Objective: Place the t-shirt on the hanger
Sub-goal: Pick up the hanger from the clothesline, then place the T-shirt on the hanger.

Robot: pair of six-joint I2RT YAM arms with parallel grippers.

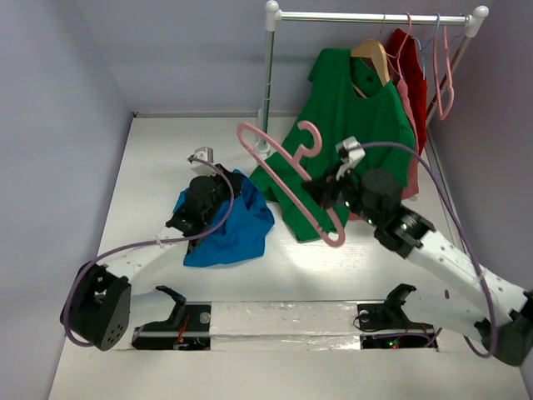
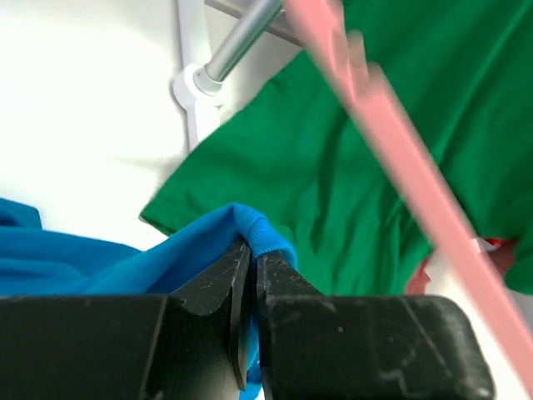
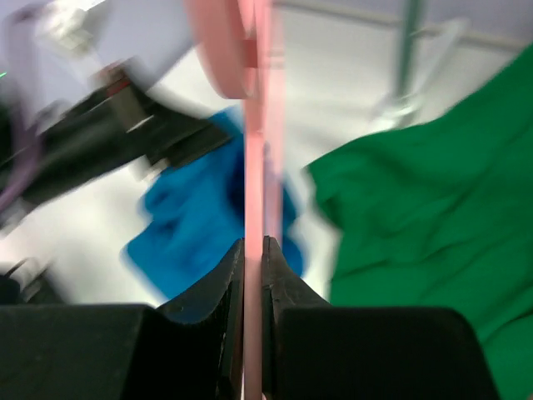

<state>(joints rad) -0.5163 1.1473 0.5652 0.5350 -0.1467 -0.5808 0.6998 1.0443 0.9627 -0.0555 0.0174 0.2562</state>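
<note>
The blue t-shirt [image 1: 233, 225] lies crumpled on the white table left of centre. My left gripper [image 1: 218, 188] is shut on a ribbed edge of the t-shirt [image 2: 254, 229] and lifts that fold well off the table. My right gripper [image 1: 321, 190] is shut on the light pink hanger [image 1: 287, 179] and holds it in the air, tilted, between the blue t-shirt and the green shirt. The hanger bar [image 3: 254, 183] runs up between the right fingers; the blue t-shirt [image 3: 196, 225] lies behind it. The hanger also crosses the left wrist view [image 2: 400, 158].
A green shirt [image 1: 350, 133] hangs from a tan wooden hanger [image 1: 372, 57] on the rail [image 1: 375, 17] at the back right, with red and pink shirts [image 1: 410, 75] and bare pink hangers [image 1: 444, 71] beside it. The rail's post [image 1: 267, 83] stands behind the blue t-shirt.
</note>
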